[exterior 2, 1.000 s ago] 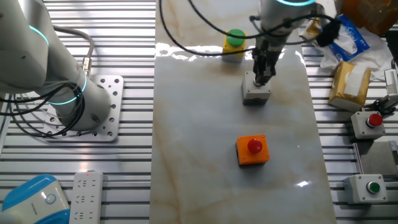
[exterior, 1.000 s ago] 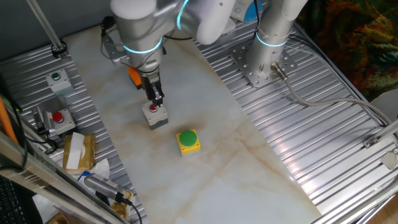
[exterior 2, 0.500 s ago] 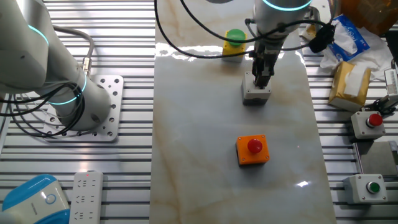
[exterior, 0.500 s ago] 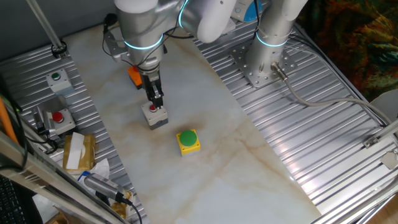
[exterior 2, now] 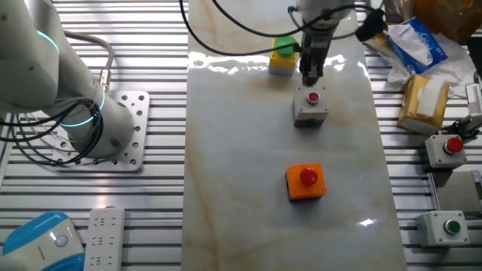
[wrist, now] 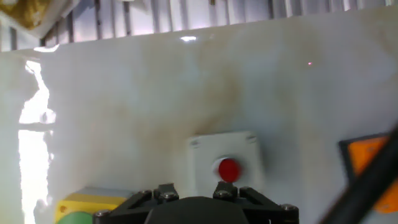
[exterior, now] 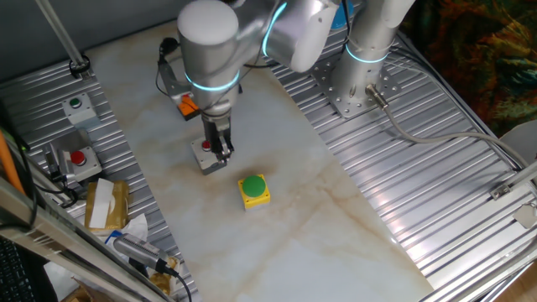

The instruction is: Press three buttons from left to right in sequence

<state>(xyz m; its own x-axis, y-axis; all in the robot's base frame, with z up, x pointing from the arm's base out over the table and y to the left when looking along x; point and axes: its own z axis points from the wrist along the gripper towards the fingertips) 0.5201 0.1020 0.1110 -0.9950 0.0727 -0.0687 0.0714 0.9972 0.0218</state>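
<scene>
The three button boxes stand in a line on the marble top. The orange box with red button (exterior 2: pixel 305 181) is partly hidden behind the arm in one fixed view (exterior: pixel 187 106). The grey box with red button (exterior 2: pixel 310 106) (exterior: pixel 208 157) (wrist: pixel 224 163) has its button uncovered. The yellow box with green button (exterior: pixel 254 190) (exterior 2: pixel 283 54) shows at the hand view's lower left (wrist: pixel 87 204). My gripper (exterior 2: pixel 309 76) (exterior: pixel 221 147) hangs well above the table, close to the grey box on the side towards the yellow box, touching neither. Its fingertips are slightly apart.
A pale grey box with a small green button (exterior: pixel 77 106) and a grey red-button box with cables (exterior: pixel 77 159) sit on the ribbed side panel, with a cardboard pack (exterior: pixel 105 204) beside them. A second arm's base (exterior: pixel 359 84) stands on the opposite panel.
My gripper has moved away from the grey box's red button towards the yellow box. The grey box's button is now uncovered.
</scene>
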